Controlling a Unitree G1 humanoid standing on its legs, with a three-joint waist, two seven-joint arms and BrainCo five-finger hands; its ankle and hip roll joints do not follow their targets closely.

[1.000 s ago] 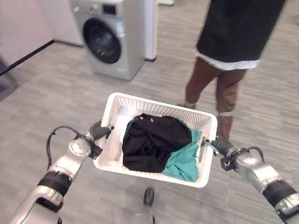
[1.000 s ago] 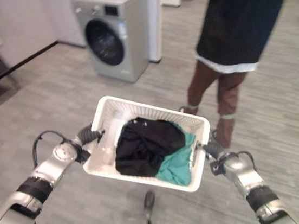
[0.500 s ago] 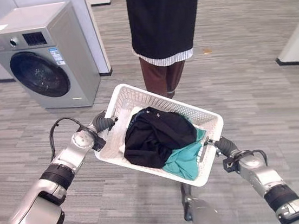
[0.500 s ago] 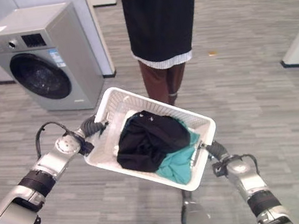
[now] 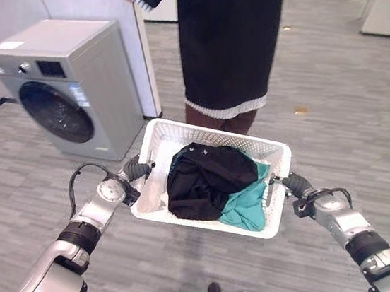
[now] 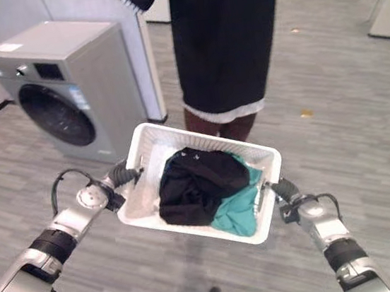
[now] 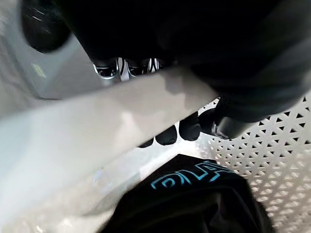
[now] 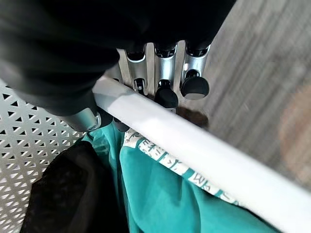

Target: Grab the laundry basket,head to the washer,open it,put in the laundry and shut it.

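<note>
Carrying the laundry basket [image 5: 267, 151] level between left hand [image 5: 135, 170] and right hand [image 5: 290, 184], each curled round an end rim to keep black and teal laundry [image 5: 210, 182] inside, washer [image 5: 67, 87] beyond the left hand, person [image 5: 235, 34] just past the basket.

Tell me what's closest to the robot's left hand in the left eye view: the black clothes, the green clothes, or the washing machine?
From the left hand:
1. Black clothes, in the basket beside it.
2. Green clothes, at the basket's far side, toward the right hand.
3. Washing machine, standing on the floor beyond.
</note>
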